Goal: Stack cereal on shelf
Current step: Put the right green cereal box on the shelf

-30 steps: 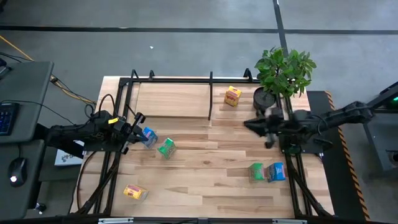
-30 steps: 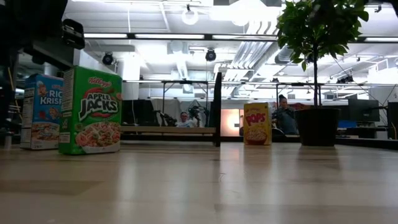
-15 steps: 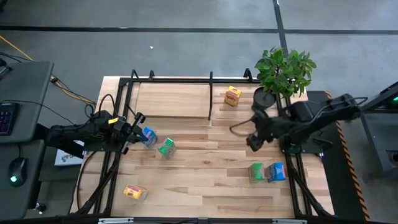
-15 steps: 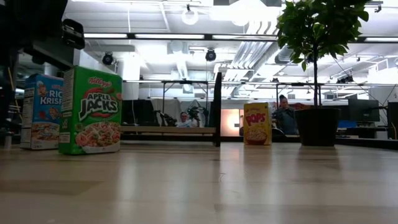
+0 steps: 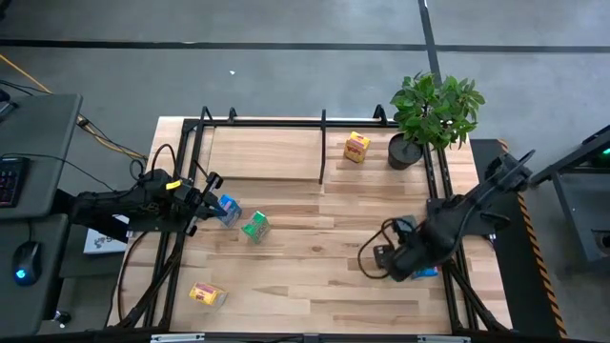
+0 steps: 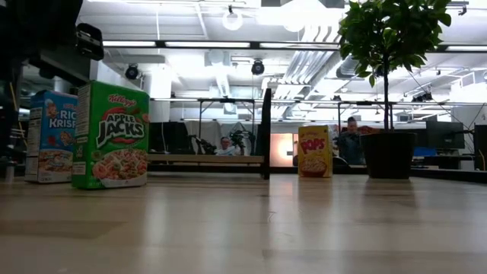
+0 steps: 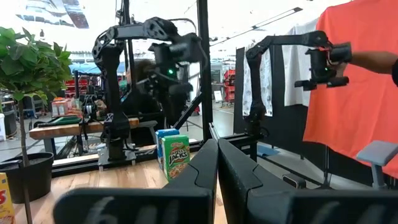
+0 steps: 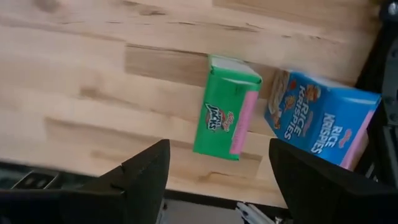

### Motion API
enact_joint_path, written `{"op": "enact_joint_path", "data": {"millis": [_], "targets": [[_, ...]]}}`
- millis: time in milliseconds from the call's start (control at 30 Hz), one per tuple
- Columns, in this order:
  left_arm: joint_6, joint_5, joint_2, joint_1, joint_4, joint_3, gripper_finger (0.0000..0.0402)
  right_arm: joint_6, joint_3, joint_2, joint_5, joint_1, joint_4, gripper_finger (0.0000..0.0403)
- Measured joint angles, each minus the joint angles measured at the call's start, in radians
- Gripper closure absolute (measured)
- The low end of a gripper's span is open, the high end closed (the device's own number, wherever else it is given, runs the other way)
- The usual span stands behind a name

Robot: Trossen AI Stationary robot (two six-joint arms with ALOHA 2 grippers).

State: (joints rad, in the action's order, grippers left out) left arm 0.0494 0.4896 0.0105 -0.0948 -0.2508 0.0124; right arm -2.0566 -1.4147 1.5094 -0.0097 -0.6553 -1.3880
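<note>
The bench [image 5: 315, 286] carries the shelf [image 5: 267, 152] along its far edge, a light board in black bars with an upright divider [image 5: 322, 151]. One yellow-orange cereal box [image 5: 356, 147] stands on the bench top, right of the divider and beside the potted plant [image 5: 434, 114]; the other five boxes are on the open bench. The right gripper [image 5: 386, 259] hangs directly above the green cereal box [image 8: 227, 107], which stands just beside a blue cereal box [image 8: 320, 127] near the right edge; its jaws are spread wide with the green box between them in the right wrist view. The step in hand appears to be the approach to this box. The next move calls for a straight descent and a closing grip on the green box alone, without nudging its blue neighbour. The left gripper [image 5: 205, 200] waits at the left edge beside another blue box [image 5: 229, 208] and green box [image 5: 254, 226], jaws closed on nothing. A second yellow-orange box [image 5: 207, 294] lies near the front left.
</note>
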Motion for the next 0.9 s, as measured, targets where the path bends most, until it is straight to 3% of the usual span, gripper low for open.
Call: {"op": "enact_joint_path", "data": {"millis": [900], "targets": [[0.000, 0.000, 0.000, 0.000, 0.000, 0.000, 0.0398, -0.045, -0.001, 0.285, -0.025, -0.012, -0.011, 0.0137]]}}
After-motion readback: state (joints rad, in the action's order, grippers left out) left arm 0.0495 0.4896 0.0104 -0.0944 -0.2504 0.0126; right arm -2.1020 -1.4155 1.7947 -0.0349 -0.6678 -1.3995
